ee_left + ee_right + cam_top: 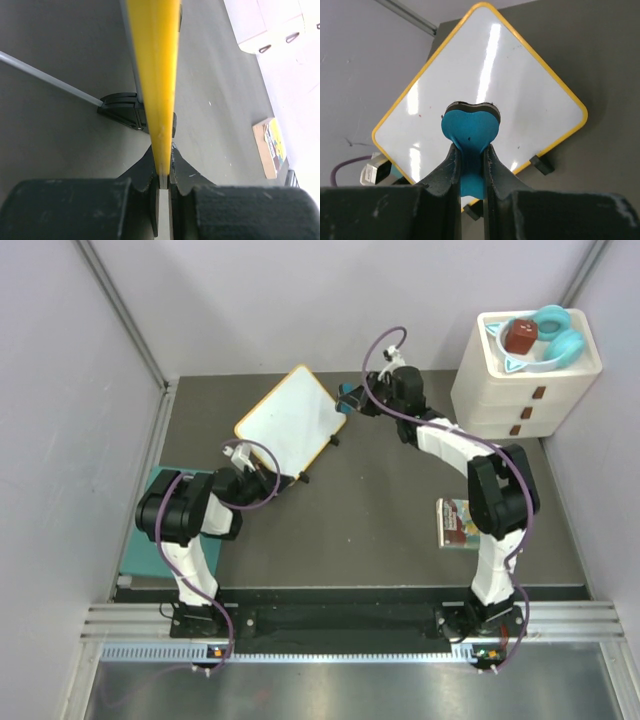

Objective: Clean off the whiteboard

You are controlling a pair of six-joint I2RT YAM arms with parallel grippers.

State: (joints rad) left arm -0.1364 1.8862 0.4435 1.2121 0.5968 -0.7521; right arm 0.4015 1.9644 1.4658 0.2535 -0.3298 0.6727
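Right pincer (471,152): clamped on teal eraser (470,125); we log whiteboard (520,90) directly ahead, near, diamond-wise. Left pincer (163,156): clamped on its near rim, steadying.

Whiteboard (290,420) yellow-rimmed, face nearly blank, turned cornerwise.

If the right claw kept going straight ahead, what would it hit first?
Probably the whiteboard: the blue eraser pinched in the right gripper points at its white face, though the gap is hard to judge.
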